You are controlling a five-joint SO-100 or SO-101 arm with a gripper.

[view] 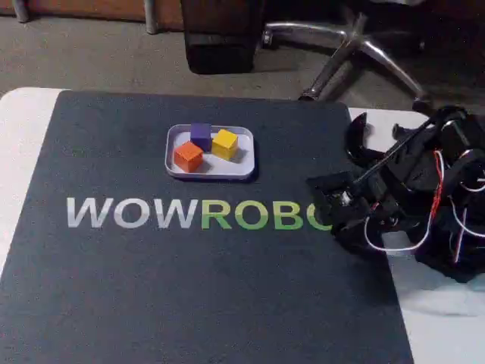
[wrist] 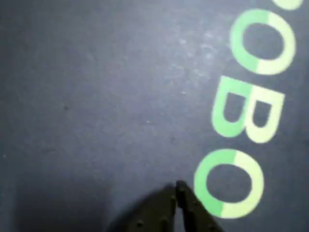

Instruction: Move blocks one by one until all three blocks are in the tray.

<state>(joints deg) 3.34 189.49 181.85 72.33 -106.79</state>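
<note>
In the fixed view, a shallow pale rectangular tray (view: 246,158) sits well left of the jaws, holding a small orange cube (view: 188,156), a small purple cube (view: 201,136) and a small yellow cube (view: 225,143), clustered together. The black two-finger gripper (wrist: 175,187) hovers with its jaws pressed together, empty, above the dark mat (wrist: 106,96), green printed letters (wrist: 246,111) just left of them.

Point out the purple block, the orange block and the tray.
purple block (view: 201,135): fixed view, top face.
orange block (view: 188,156): fixed view, top face.
tray (view: 241,171): fixed view, front right rim.
</note>
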